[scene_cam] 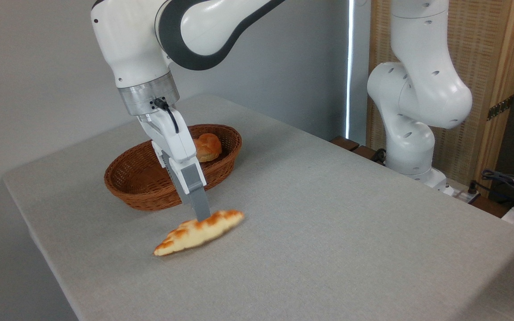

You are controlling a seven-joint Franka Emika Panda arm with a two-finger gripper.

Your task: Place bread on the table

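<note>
The bread, a long golden-orange braided loaf with pointed ends, lies low on the light grey table in front of the basket. Its left tip is at the cloth and its outline looks slightly blurred. My gripper points down at the loaf's upper edge, right of its middle. I see the gripper from the side. The near grey finger partly covers the far one, so the gap between the fingertips and any hold on the loaf stay hidden.
A brown wicker oval basket stands just behind the gripper with a small round bun in its far end. The arm's white base rises at the table's right rear edge. Cables lie beyond it.
</note>
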